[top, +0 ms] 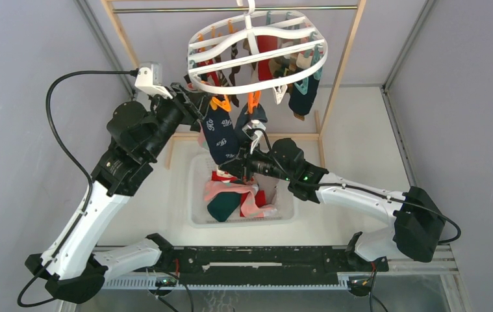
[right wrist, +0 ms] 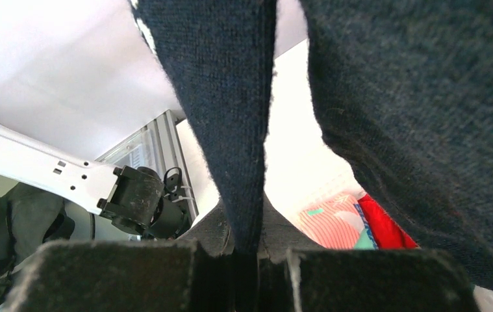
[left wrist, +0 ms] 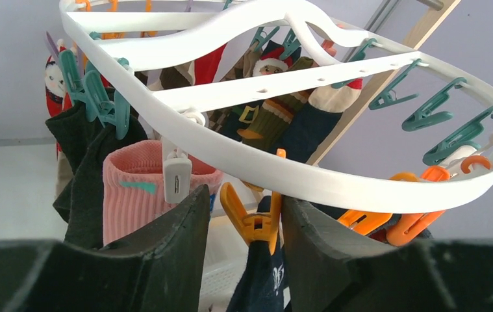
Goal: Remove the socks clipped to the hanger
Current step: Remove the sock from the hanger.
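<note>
Hanging from a metal rod (top: 165,9) on the wooden rack frame (top: 342,71), the hanger (top: 237,89) is sitting at the back of the cell, over the far part of the white surface (top: 360,130). Socks (top: 303,91) are dangling under its ring from orange, teal and white clips, crowding the left, middle and right.

Left gripper (top: 199,104) is sitting at the ring's front left edge. Wrist view: its fingers (left wrist: 165,240) are standing wide apart, holding nothing and straddling an orange clip (left wrist: 256,227) just under the rim. Cannot tell whether they are touching it. That clip is biting a navy sock (left wrist: 266,279) with white print. A salmon pink sock (left wrist: 133,188) on a white clip (left wrist: 177,179) is hanging just beside one finger. Teal clips (left wrist: 445,110) are lining the far rim.

Right gripper (top: 240,164) is sitting low, under the ring and above the white mesh basket (top: 195,218). Its fingers (right wrist: 360,279) are pressing together on the navy sock's lower end. A second navy sock (right wrist: 425,130) is hanging just beside it.

The basket is holding loose socks in red, pink stripe and dark teal. Bare surface is showing on both sides of it, wider on the right. Grey walls (top: 29,97) are closing in left and right, and the rack uprights are flanking the hanger closely.
</note>
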`<action>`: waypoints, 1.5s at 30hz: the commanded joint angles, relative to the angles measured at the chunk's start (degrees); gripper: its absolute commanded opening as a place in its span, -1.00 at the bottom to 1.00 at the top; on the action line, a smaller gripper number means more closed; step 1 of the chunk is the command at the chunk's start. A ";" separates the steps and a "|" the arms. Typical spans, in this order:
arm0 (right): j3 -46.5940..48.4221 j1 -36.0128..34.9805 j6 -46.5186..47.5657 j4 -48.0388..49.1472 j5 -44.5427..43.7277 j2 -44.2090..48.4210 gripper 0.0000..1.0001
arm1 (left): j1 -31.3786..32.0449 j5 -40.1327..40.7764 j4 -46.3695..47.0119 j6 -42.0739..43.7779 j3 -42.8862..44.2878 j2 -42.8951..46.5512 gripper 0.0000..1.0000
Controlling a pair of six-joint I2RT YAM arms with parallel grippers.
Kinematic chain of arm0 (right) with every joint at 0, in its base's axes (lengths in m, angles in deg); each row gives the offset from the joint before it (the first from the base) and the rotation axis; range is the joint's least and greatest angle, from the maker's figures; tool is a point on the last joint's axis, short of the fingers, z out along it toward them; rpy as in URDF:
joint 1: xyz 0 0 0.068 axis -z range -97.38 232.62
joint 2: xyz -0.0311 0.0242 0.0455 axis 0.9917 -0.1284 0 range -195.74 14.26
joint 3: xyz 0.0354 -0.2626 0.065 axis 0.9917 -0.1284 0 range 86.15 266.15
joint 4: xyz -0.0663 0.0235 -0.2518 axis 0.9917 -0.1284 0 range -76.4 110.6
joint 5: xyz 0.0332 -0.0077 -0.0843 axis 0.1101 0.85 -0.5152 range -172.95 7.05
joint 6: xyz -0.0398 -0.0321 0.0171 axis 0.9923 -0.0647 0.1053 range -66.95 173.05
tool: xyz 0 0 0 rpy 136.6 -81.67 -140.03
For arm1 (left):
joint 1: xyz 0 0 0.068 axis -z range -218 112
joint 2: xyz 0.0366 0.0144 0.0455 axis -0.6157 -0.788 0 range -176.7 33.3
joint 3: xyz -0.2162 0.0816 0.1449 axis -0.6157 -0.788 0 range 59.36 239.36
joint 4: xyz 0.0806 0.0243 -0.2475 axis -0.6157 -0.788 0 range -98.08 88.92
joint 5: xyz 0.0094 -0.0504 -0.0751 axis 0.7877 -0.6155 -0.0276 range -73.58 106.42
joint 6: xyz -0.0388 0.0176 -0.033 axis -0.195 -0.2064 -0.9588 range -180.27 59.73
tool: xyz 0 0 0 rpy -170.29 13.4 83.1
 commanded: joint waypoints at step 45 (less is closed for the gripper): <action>-20.08 -2.35 0.93 -4.54 -12.68 7.72 -1.00 | -0.33 -1.10 2.42 0.22 -3.63 3.28 -0.28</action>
